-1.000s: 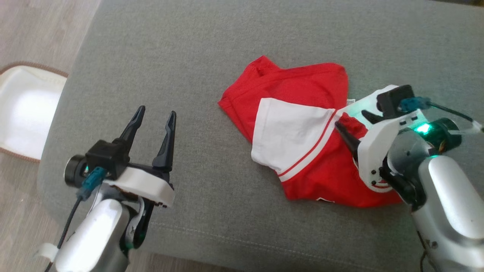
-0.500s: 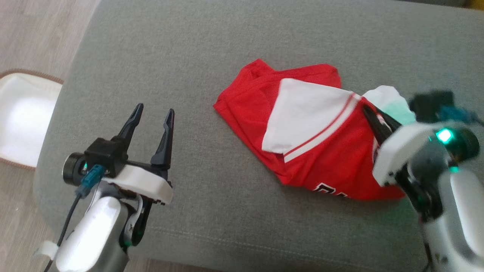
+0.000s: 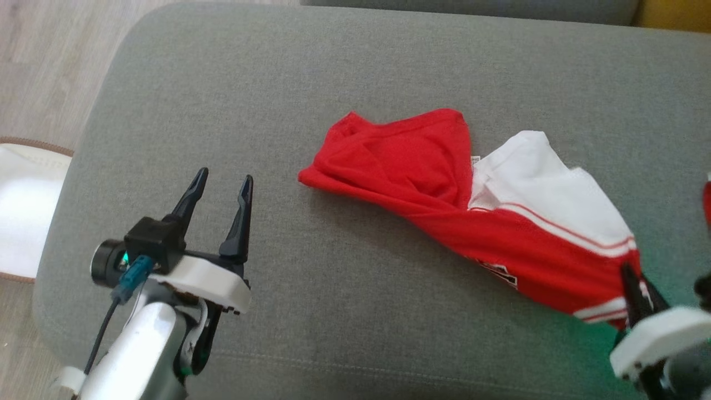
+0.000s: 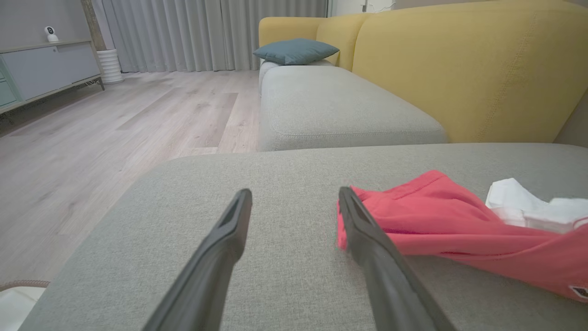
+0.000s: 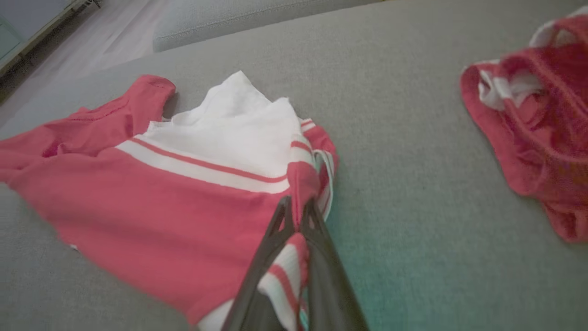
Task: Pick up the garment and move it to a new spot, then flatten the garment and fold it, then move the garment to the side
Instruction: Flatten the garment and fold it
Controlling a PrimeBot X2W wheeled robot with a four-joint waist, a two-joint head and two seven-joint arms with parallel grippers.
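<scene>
The left pincer (image 3: 225,176) has its fingers apart with nothing between them, over the near-left part of the grey cushion (image 3: 344,66). To its left, the cushion's rounded edge drops close by to the wood floor (image 3: 39,55), where a white item with a brown rim (image 3: 22,211) lies. Behind it, the seamed front edge runs near. Bare grey fabric lies open ahead of its fingertips and on its right as far as the garment (image 3: 400,161), whose red corner is near its right finger without touching it. In its wrist view the left pincer (image 4: 295,193) points toward a second grey seat (image 4: 340,105) and a yellow sofa back (image 4: 459,69).

The right pincer (image 3: 630,278) is clamped on the garment's striped hem, its fingers together over a pinch of cloth. From the right pincer (image 5: 296,204) the garment (image 5: 138,197) spreads ahead and to the left across the cushion. Well apart on this pincer's right lies another crumpled red cloth (image 5: 542,138), with open grey between.

The garment is thin, soft red jersey with a white panel and red-and-white stripes. It is wrinkled and drawn into a long wedge. The cushion is coarse woven fabric with a stitched seam. The pincer fingers are dark and taper to points.
</scene>
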